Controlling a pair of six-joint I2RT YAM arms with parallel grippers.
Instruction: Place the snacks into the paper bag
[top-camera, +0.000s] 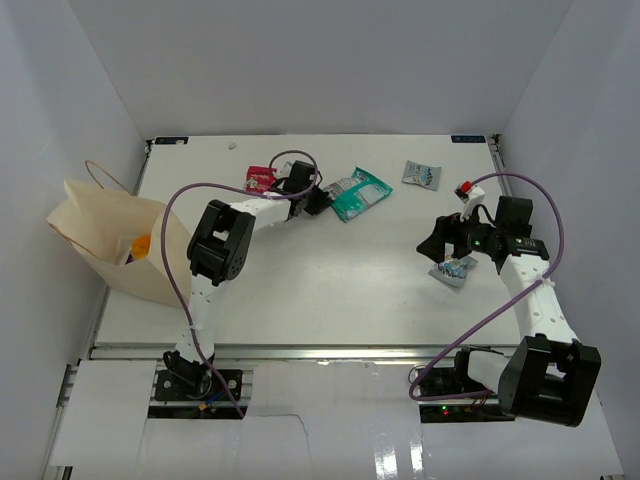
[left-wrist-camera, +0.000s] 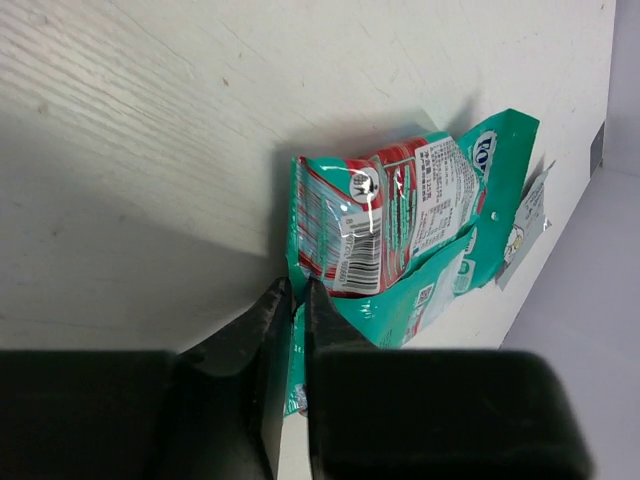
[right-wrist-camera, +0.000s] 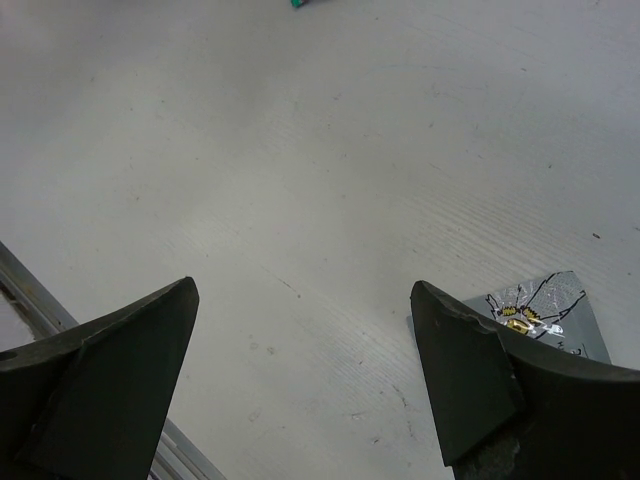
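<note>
**Packet print seen, none of it legible**

The teal-and-white packet carries most of the print. A barcode sits toward seven o'clock on its face, its digits too small to read. A white panel of fine print lies toward two o'clock from the barcode and is just as illegible. At the packet's one o'clock corner is a round blue-and-white logo whose letters cannot be made out. The silver packet shows a yellow-and-black drawing with no legible lettering.
</note>
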